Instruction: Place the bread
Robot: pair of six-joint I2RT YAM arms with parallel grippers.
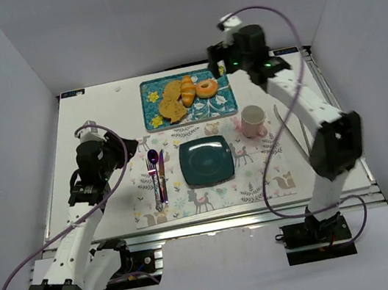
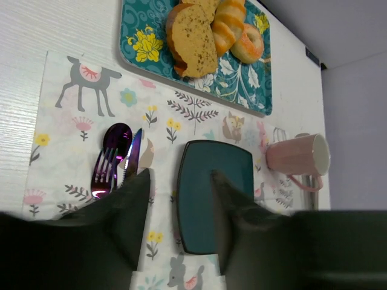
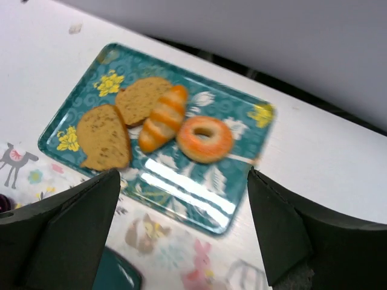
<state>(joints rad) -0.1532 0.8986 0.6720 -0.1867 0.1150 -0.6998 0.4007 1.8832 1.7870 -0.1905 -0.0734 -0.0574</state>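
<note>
The bread is a small golden-orange ring with a centre hole. It lies at the right end of the teal flowered tray, beside a croissant. It also shows in the right wrist view and the left wrist view. My right gripper is open and empty, high above the tray's right end. My left gripper is open and empty, above the placemat's left side, near the cutlery. A dark teal square plate sits bare in the middle of the placemat.
Two brown toast slices lie on the tray's left part. A pink mug stands right of the plate. A purple fork, knife and spoon lie left of the plate. White walls enclose the table.
</note>
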